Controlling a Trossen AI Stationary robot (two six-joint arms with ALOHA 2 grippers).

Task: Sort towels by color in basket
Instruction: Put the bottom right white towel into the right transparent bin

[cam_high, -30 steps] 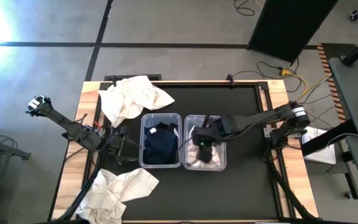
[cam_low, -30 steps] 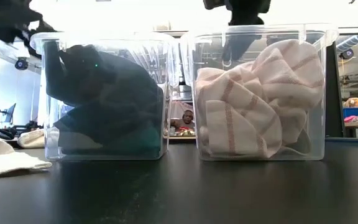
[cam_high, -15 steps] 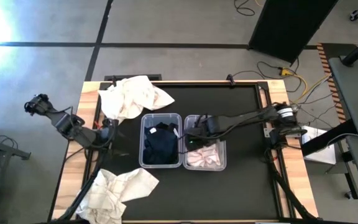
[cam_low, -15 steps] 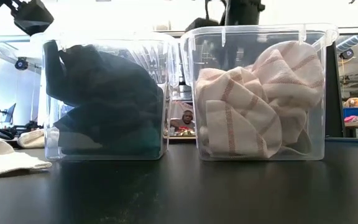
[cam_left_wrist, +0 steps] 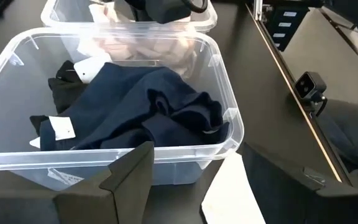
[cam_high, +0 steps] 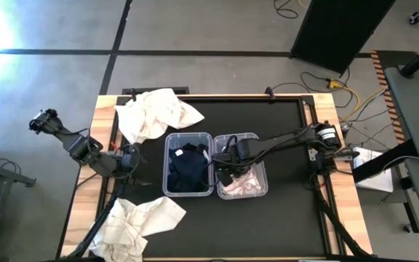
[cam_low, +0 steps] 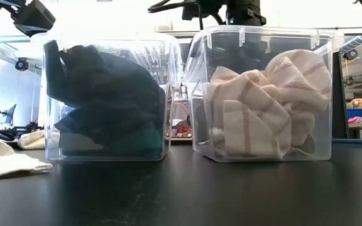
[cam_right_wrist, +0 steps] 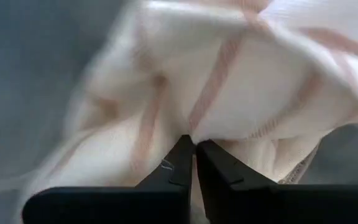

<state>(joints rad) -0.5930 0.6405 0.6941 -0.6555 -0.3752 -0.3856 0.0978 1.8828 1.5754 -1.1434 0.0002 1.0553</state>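
Two clear bins stand side by side mid-table. The left bin holds navy and black towels. The right bin holds white towels with thin stripes. My right gripper is shut over the right bin's left side, its tips against the striped towel. My left gripper stands open at the table's left, just outside the left bin and facing it. Two heaps of white towels lie on the table, one at the far left and one at the near left. My right gripper's shut fingertips meet a fold of the striped towel that lies in the right bin, with creases running in toward the tips. Whether any cloth is caught between the fingers I cannot tell. The towel rests in the bin.
The right bin sits slightly tipped and askew beside the left bin. The black tabletop is bare to the right and near side. Cables run along the table's right edge.
My right gripper has gone toward the table's left, to the right bin's left side. That bin has slid a little toward the right and tipped, and the striped towels inside have shifted with it. My left gripper has drawn back a little toward the left edge.
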